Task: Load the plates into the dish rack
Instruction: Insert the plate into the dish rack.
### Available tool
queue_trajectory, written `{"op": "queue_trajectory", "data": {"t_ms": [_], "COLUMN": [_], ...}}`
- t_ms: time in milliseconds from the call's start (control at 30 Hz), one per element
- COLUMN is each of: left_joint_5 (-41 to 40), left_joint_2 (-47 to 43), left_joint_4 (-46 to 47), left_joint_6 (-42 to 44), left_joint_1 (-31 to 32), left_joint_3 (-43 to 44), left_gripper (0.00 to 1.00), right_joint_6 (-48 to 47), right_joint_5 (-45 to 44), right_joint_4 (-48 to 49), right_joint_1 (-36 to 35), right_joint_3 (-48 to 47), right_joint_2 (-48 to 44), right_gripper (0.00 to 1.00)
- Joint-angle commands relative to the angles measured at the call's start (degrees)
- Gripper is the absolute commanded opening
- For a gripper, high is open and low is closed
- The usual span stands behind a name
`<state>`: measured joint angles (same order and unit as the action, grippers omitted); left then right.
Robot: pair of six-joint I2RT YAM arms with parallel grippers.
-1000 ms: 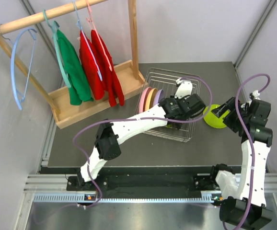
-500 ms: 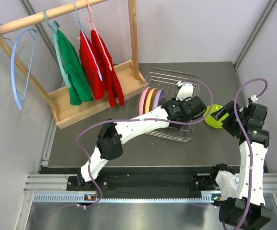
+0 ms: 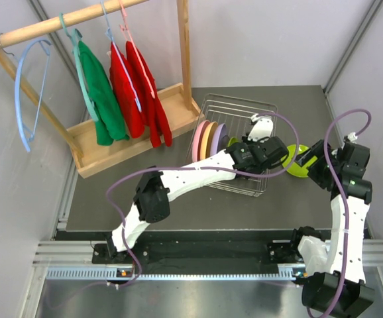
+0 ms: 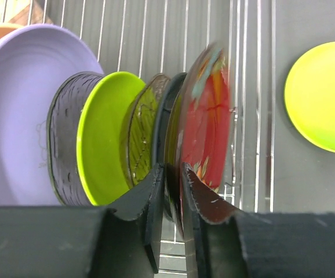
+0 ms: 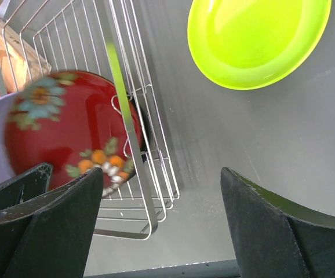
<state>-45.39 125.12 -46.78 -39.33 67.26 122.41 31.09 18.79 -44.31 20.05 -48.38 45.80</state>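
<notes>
Since a second ago, I am seeing the left gripper [image 4: 170,171] begin easing apart inside the dish rack [image 3: 244,101]: the red plate [image 4: 205,127], I judge, is being released into its slot. Its rim is sitting between the narrow fingers [image 4: 147,202]; contact I cannot tell. The right gripper [image 5: 160,174] is hanging wide, empty, just outside the rack near the loose lime plate [image 5: 254,40].

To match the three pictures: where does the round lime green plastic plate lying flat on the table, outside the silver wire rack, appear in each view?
Top external: the lime green plate is right of centre, beside the right arm, partly covered.
Left wrist: at the upper right edge.
Right wrist: at the top, right of centre.
Shared landmark: the silver wire dish rack, just left of the plate in all three.
</notes>
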Motion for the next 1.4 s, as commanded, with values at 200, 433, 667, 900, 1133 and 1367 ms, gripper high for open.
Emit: {"op": "queue_trajectory", "data": {"t_ms": [200,433,667,900,1133,1367], "left_joint_5": [1.26,3.81,8.29,17.59,31.75,37.21], "left_joint_2": [-4.79,-9.36,-19.46,-31.93,-41.35,-48.12], "left_joint_4": [5.39,6.79,12.49,17.69,22.87,26.31], "left_joint_6": [3.21,4.88,7.51,8.92,4.97,2.24], "left_joint_1": [0.94,1.03,0.94,-1.78,-10.13,-16.9], "left_joint_3": [-0.86,-2.43,-11.3,-22.9,-37.83,-46.73], "left_gripper": [0.25,0.39,0.63,0.93,0.98,0.99], "right_joint_6": [-0.94,-1.47,2.3,3.19,5.38,4.68], "right_joint_5": [-0.59,1.15,5.38,-0.5,1.51,0.38], "right_joint_4": [1.86,2.92,7.57,9.07,16.0,20.32], "right_joint_1": [1.56,7.09,12.82,13.08,13.17,13.08], "right_joint_3": [-0.4,1.7,5.93,7.25,12.07,12.43], "right_joint_2": [0.43,4.19,9.12,10.09,13.34,19.58], "right_gripper": [0.82,0.82,0.81,0.8,0.75,0.68]}}
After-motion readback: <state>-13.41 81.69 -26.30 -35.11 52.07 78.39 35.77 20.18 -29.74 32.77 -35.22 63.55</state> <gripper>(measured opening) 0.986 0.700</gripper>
